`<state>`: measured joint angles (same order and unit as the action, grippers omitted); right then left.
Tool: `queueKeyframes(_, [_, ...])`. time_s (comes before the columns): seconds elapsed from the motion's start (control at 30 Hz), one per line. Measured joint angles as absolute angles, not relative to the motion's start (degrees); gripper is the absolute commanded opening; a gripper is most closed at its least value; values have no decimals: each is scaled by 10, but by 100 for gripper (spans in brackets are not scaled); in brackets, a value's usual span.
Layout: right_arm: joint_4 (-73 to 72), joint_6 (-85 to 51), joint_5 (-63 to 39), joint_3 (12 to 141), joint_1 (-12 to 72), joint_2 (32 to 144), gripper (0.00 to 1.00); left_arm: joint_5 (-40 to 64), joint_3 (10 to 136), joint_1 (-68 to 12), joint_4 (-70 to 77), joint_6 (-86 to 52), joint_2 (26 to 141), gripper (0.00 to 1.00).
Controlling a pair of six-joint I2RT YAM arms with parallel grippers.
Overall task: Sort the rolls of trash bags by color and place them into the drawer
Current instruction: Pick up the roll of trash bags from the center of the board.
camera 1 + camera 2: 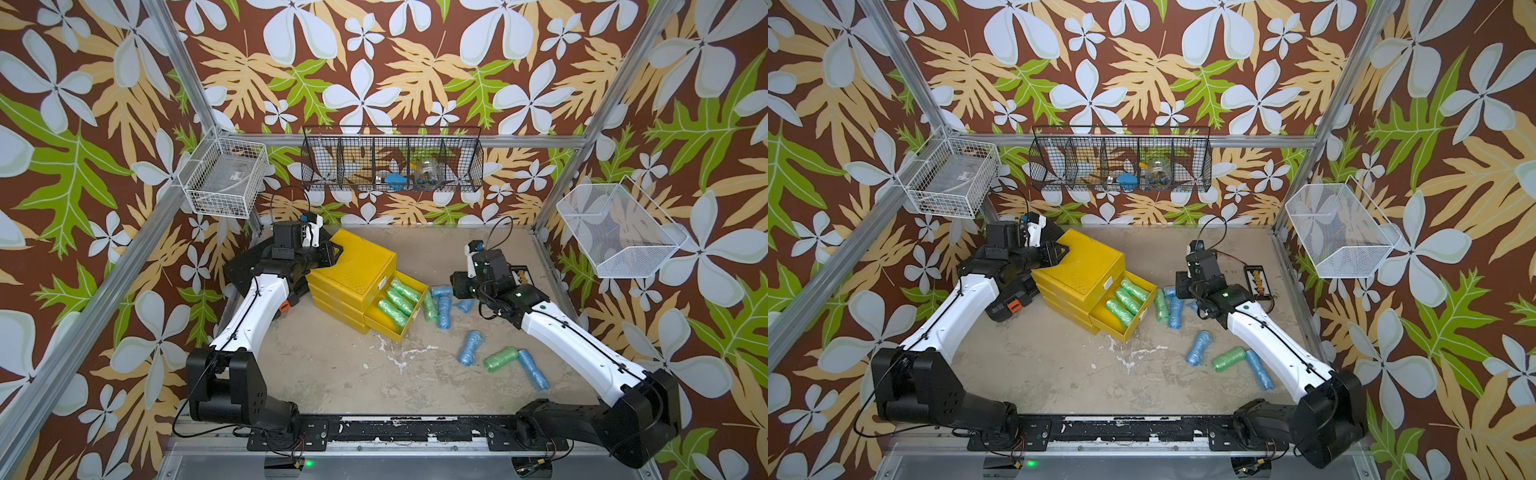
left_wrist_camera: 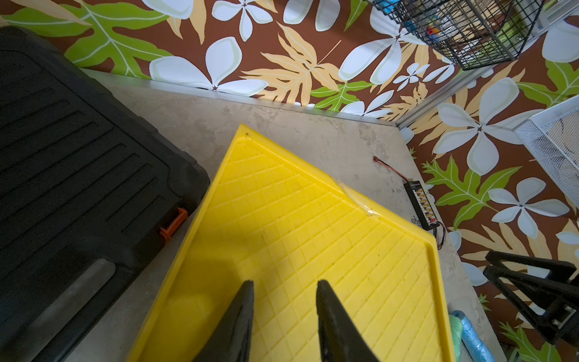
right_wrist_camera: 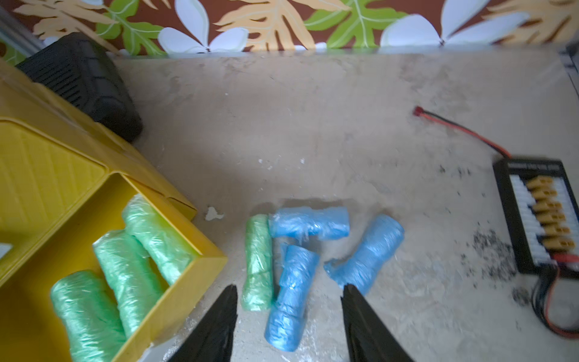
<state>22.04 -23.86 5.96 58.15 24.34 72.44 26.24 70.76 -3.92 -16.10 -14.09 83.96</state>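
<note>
Hovering right hand (image 3: 288,316) apart over blue roll (image 3: 291,297) | left hand (image 2: 283,316) nearly together, empty, over drawer (image 2: 313,238)

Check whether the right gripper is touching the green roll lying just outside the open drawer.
Apart. In the right wrist view the right gripper hangs open, and bare table shows between its nearer fingertip and the green roll.

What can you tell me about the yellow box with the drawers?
The yellow drawer chest looks like shiny plastic with a grid pattern on its flat top. It sits on the table, turned at an angle, with the black tool case right beside it. Its drawers are stacked; one is pulled out and holds three green rolls lying side by side. A small white tab handle shows on the drawer above. The left gripper rests over its top.
</note>
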Motion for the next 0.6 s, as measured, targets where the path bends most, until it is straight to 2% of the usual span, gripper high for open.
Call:
queueKeyframes(0.23, [246, -338, -4, 453, 126, 653, 60, 267, 705, -39, -156, -145, 840, 37])
queueKeyframes(0.4, [292, -399, -15, 419, 105, 639, 68, 269, 707, -39, -156, -146, 840, 37])
queueKeyframes(0.6, [354, -481, 4, 384, 96, 633, 68, 269, 708, -39, -158, -147, 840, 37])
